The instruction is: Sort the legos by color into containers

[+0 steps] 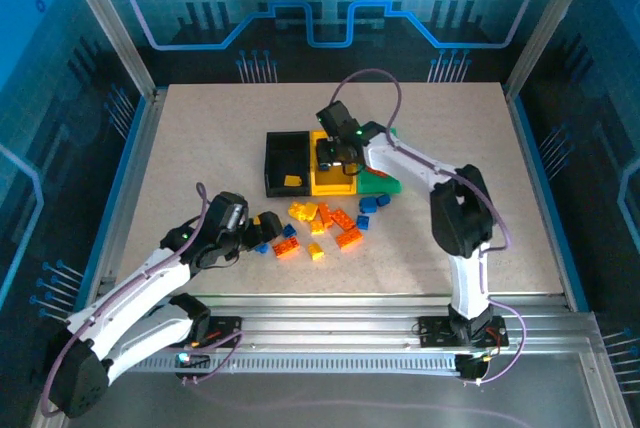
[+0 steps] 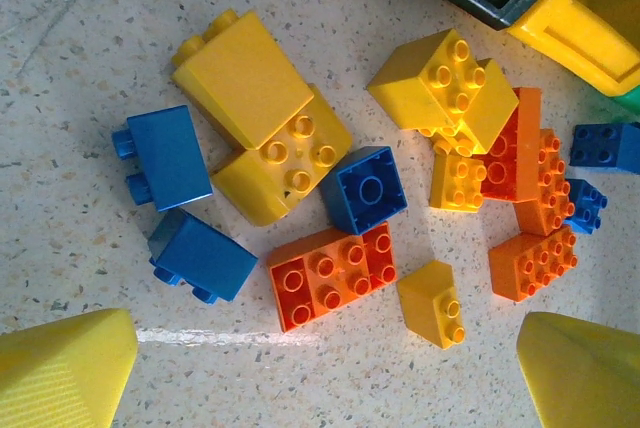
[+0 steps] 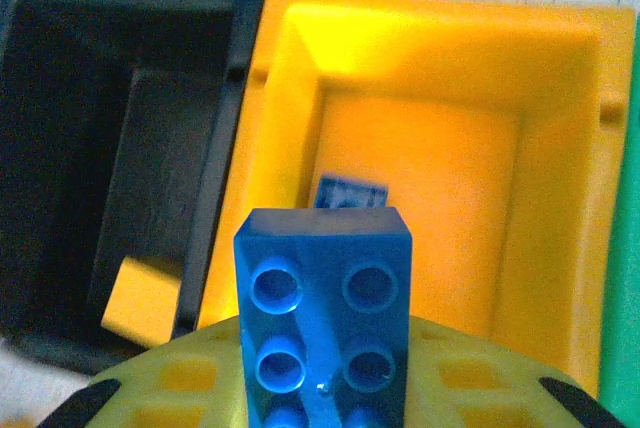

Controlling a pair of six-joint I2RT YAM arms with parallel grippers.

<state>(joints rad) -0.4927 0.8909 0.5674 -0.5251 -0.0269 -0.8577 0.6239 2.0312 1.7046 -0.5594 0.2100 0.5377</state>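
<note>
The right gripper [image 1: 335, 157] was clamped on a blue brick [image 3: 322, 313], hanging over the yellow bin [image 3: 560, 148], where another blue piece [image 3: 351, 193] lay. The step in hand looked like the drop. Next, the jaws needed to part squarely above that bin. The left gripper [image 2: 325, 368] hung wide apart over the pile [image 2: 400, 188].

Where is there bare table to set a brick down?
Bare table lies left of the black bin, along the far edge behind the bins, and right of the lego pile toward the right arm. Crowded: in front of the bins, where the pile sits under the open left fingers.
</note>
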